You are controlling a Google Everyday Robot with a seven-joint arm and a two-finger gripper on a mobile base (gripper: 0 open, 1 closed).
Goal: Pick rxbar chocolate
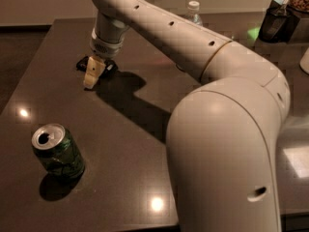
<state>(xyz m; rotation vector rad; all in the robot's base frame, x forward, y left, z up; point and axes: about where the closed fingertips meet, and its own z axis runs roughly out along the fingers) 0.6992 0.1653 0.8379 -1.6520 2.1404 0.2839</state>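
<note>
The rxbar chocolate (82, 63) is a small flat black bar lying on the dark table (145, 129) at the far left. Only its ends show on either side of my gripper. My gripper (93, 76) hangs from the pale arm (159, 28) and points down right in front of the bar, at its near edge, covering its middle. I cannot see whether it touches the bar.
A green soda can (58, 151) stands upright at the near left of the table. A clear water bottle (193, 11) stands at the back, mostly hidden behind the arm. Dark containers (277, 21) sit at the back right. The arm's large near segment (227, 153) fills the right foreground.
</note>
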